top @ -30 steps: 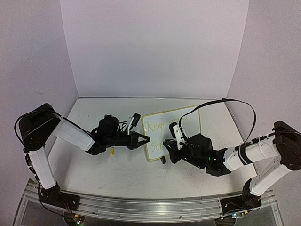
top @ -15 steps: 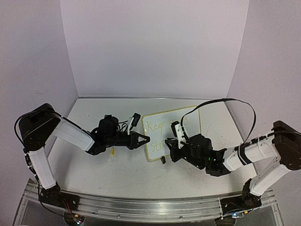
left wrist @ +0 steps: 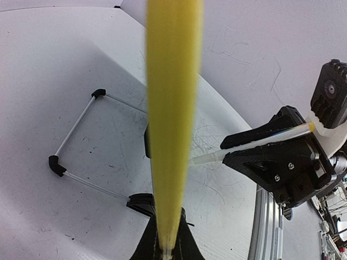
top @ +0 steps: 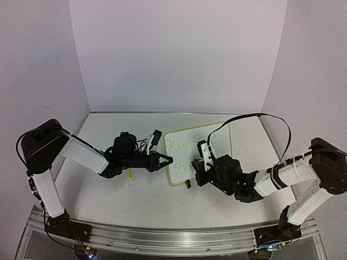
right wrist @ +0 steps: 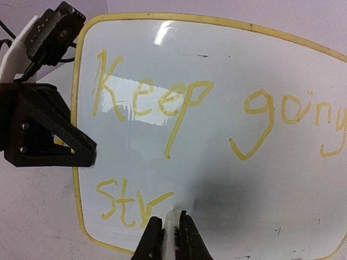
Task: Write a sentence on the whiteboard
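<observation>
The whiteboard [top: 181, 145] stands tilted at mid table, with a pale yellow-green rim. The sentence [right wrist: 179, 100] reads "Keep going" on the top line and "Str" [right wrist: 130, 203] below. My left gripper [top: 167, 160] is shut on the board's left rim, which shows edge-on as a yellow bar [left wrist: 172, 108] in the left wrist view; this gripper [right wrist: 81, 149] also shows in the right wrist view. My right gripper [right wrist: 171, 221] is shut on a white marker [right wrist: 172, 233], with its tip on the board just right of "Str". The marker [left wrist: 255, 146] also shows in the left wrist view.
The board's wire stand with black clip feet [left wrist: 54, 163] rests on the scuffed tabletop behind it. One black foot [top: 188, 184] shows at the board's lower edge. A small yellow piece [top: 129, 174] lies under my left arm. Walls close the table on three sides.
My right arm has shifted slightly with the marker on the lower line. My left arm and the board have not moved.
</observation>
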You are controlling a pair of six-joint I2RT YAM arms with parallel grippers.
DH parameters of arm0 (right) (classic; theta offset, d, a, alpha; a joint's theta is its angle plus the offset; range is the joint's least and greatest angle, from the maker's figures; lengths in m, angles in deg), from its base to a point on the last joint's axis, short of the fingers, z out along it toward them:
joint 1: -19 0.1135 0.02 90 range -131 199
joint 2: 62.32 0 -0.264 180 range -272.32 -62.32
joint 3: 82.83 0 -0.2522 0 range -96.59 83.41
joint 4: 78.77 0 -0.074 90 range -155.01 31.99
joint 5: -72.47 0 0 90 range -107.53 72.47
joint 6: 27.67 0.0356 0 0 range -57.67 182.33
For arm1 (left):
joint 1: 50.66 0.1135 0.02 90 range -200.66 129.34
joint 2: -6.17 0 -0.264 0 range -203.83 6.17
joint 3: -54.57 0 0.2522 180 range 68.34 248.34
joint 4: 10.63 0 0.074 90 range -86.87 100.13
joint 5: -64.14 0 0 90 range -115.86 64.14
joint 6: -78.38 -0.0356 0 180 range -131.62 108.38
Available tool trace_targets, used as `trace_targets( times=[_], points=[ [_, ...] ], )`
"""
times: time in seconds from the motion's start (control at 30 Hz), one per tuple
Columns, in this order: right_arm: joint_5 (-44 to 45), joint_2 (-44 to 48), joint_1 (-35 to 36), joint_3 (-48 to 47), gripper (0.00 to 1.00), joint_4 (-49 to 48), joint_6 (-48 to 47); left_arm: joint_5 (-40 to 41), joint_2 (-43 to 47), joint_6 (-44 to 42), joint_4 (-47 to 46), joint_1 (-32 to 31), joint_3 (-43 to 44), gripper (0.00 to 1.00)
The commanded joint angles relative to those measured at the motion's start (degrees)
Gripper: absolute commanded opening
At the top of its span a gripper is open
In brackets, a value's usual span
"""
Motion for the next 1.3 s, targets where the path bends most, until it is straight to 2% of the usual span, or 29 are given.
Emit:
trace_targets(
  times=[0.0, 0.5, 1.27],
  points=[
    [0.91, -0.22, -0.02, -2.03, 0.00, -2.27, -0.61, 1.37, 1.66, -0.82, 0.89, 0.23, -0.45, 0.00],
    [1.09, -2.89, 0.02, -3.74, 0.00, -0.07, 0.05, 1.22, 2.01, -0.88, 0.82, 0.23, -0.63, 0.00],
    [1.39, -3.82, 0.56, -0.83, 0.00, 3.86, 5.31, 1.27, 2.09, -1.24, 0.84, 0.27, -0.75, 0.00]
  ],
)
